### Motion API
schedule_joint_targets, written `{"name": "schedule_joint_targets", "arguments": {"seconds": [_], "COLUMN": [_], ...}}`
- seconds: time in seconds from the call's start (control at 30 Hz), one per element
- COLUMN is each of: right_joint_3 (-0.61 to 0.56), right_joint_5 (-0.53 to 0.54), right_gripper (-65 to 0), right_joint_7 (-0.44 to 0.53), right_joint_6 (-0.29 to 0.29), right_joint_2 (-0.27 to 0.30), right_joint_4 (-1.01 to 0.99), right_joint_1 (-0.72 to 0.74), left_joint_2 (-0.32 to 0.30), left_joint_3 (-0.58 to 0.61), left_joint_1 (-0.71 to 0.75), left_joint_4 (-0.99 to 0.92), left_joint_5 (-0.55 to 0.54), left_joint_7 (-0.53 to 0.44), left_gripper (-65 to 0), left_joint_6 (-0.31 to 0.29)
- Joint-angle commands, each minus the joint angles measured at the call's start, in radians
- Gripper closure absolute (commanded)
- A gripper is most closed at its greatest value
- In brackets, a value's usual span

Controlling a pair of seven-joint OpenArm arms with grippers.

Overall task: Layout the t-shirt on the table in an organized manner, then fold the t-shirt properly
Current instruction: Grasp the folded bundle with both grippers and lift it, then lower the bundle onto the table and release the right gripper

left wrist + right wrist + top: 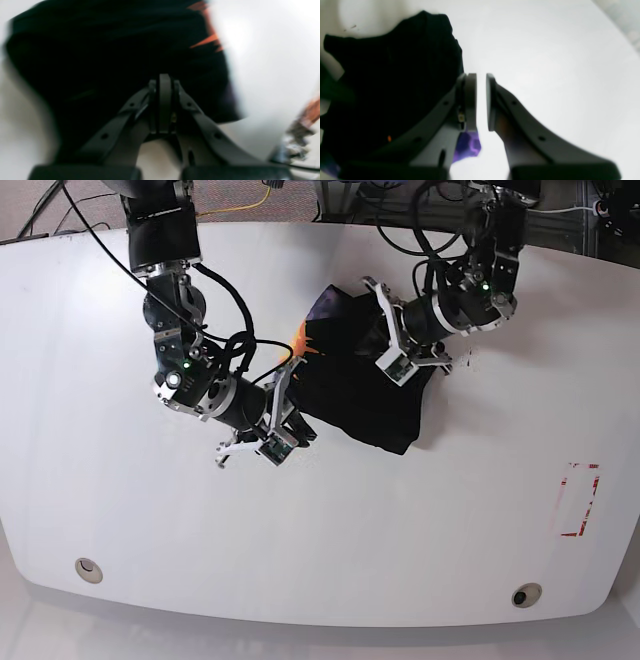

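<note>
The black t-shirt (355, 405) lies bunched in a heap on the white table (400, 530), right of centre toward the back, with an orange bit (300, 340) at its left edge. My left gripper (372, 335) hovers over the heap's upper part. In the blurred left wrist view its fingers (165, 80) are shut, with the t-shirt (100, 62) behind them. Whether cloth is pinched does not show. My right gripper (481, 100) stands narrowly open over bare table (545, 62), just left of the t-shirt (395, 75). A purple patch (467, 147) peeks out under its left finger.
A red rectangular outline (580, 500) marks the table's right side. Two small round holes (88, 568) (526, 593) sit near the front edge. Cables and frame parts crowd the back edge behind both arms. The table's rounded edge (620, 27) runs at upper right in the right wrist view.
</note>
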Motion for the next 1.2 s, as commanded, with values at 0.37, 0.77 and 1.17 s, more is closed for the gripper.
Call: {"name": "schedule_joint_targets", "arguments": {"seconds": [0.37, 0.77, 1.17], "right_joint_3": [0.001, 0.006, 0.007], "right_joint_5": [0.01, 0.019, 0.015], "right_gripper": [-6.2, -5.9, -5.9], "right_joint_7": [0.301, 0.328, 0.247], "right_joint_6": [-0.002, -0.002, -0.002], "right_joint_2": [-0.04, 0.025, 0.026], "right_joint_4": [-0.354, -0.296, -0.061], "right_joint_1": [0.032, -0.089, -0.23], "left_joint_2": [0.017, -0.107, -0.158], "left_joint_3": [0.015, 0.015, 0.015], "left_joint_1": [0.018, -0.034, -0.104], "left_joint_4": [-0.138, -0.224, -0.218], "left_joint_5": [-0.01, -0.012, -0.013], "left_joint_7": [-0.02, -0.022, -0.022], "left_gripper": [0.0, 0.0, 0.0], "left_joint_6": [-0.004, -0.004, -0.004]}}
